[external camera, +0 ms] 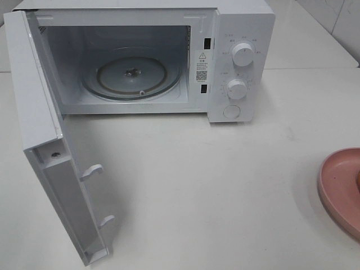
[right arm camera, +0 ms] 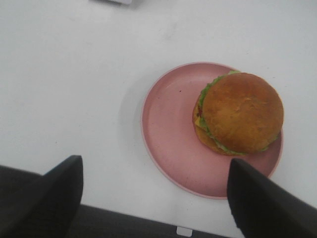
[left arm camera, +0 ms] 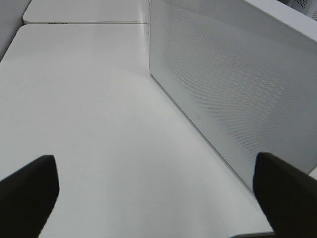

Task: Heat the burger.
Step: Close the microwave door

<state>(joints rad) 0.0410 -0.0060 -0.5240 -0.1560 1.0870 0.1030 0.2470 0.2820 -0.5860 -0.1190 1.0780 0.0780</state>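
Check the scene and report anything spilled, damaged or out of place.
Nothing stands out. The microwave stands with its door swung open and its glass turntable bare. The burger sits intact, off-centre on the pink plate. No spills show on the table.

We see a white counter (external camera: 236, 191) carrying 2 things directly. A white microwave (external camera: 242, 34) stands at the back, its door (external camera: 45, 146) swung wide toward the front left and its glass turntable (external camera: 132, 76) bare. A round pink plate (external camera: 340, 188) lies at the right edge, well apart from the microwave, partly cut off in the high view.
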